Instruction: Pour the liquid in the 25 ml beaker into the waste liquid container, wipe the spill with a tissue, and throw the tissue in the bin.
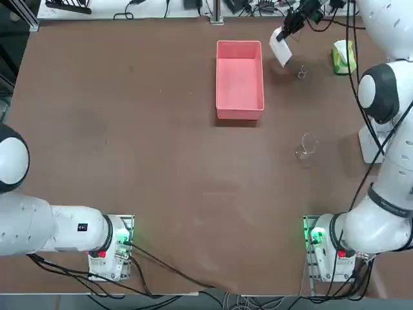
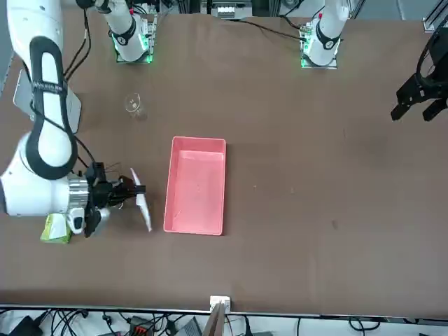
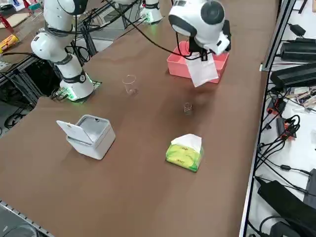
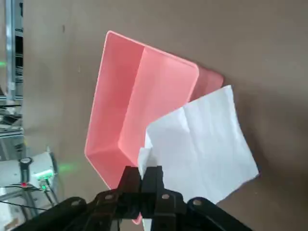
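You've got the right gripper (image 4: 147,175) up in the air near the pink tray (image 1: 222,48), fingers pressed together on one edge of the tissue (image 4: 202,147), which hangs below as a flat white sheet. So the tissue is picked, prob. from the yellow-green tissue pack (image 3: 183,154) sitting nearby w/ a sheet poking up.

The 25 ml beaker (image 3: 187,108) stands upright on the table, between the tray and the pack, nothing touching it. It looks empty, so the pour seems done, though the glass is too small to be sure, and no spill shows on the brown top.

Left to do: wipe by the beaker, then drop the tissue in the white bin (image 3: 91,134), lid open, well apart on the near side.

Writing: the pack has printing, not readable. No other labels visible.
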You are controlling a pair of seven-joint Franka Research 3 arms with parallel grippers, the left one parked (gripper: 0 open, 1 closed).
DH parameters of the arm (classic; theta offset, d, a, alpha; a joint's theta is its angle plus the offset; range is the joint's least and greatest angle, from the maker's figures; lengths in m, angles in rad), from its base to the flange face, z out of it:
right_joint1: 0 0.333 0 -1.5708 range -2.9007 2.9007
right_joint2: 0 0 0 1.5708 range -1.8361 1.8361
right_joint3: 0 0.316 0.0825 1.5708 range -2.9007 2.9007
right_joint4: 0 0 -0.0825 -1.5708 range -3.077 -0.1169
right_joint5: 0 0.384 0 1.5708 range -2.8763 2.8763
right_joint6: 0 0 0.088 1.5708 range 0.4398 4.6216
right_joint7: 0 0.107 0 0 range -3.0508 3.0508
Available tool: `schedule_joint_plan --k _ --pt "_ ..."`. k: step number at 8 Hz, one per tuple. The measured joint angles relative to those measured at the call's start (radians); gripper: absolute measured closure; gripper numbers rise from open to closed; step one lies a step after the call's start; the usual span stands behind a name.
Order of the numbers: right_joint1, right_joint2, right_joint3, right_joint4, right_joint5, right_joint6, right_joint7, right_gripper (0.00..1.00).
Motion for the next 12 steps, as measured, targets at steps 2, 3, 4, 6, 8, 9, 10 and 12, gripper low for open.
schedule_joint_plan --k 2,3,4,6,8,9,10,12 --pt "0.0 0.039 0.0 -0.007 0.068 0.001 0.0 0.98" --pt "0.0 0.057 0.0 -0.008 0.095 0.001 0.0 0.98" --pt "-0.001 0.071 0.0 -0.008 0.109 0.001 0.0 0.98" --pt "0.001 0.092 0.0 -0.008 0.124 0.002 -0.003 0.97" --pt "0.003 0.108 0.001 -0.008 0.128 0.007 -0.005 0.97" --pt "0.005 0.115 0.001 -0.008 0.128 0.01 -0.006 0.97" --pt "0.008 0.122 0.001 -0.008 0.128 0.014 -0.007 0.97" --pt "0.017 0.131 0.001 -0.008 0.128 0.026 -0.007 0.97"
